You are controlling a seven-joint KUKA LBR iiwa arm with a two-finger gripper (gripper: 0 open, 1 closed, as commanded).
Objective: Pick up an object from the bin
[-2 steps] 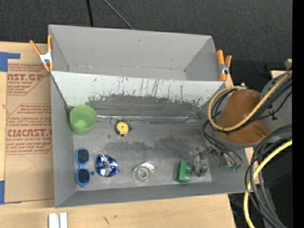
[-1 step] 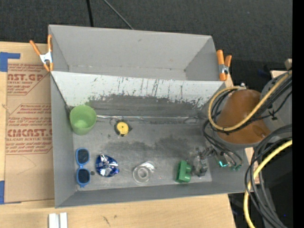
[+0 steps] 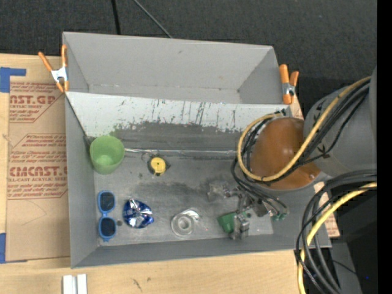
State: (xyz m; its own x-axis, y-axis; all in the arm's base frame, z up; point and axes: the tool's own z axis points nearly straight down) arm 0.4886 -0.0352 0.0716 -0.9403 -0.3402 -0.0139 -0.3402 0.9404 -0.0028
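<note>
While the arm leans in from the right of the frame, its orange cover and looped cables hang over the lower right of the grey bin, and the gripper sits low near the floor there. A small green thing, blocky and dark, lies just at the gripper's left side, touching it or very nearly. Whether the gripper is wide, narrow or already closed on that piece cannot be told, since the tool's dark metal and wires crowd the spot. The rest lies apart from it: a clear round lid near to the left along the bottom edge, a crumpled blue wrapper and blue sunglasses farther toward the lower left, a green cup at the left wall, and a small yellow disc near the middle. My reading is that the step in hand is the descent and grasp on the green piece, with nothing lifted yet. The next move likely calls for a firm close centred on it, then a straight lift clear of the near wall, because an off-centre pinch could push so small a piece aside.
</note>
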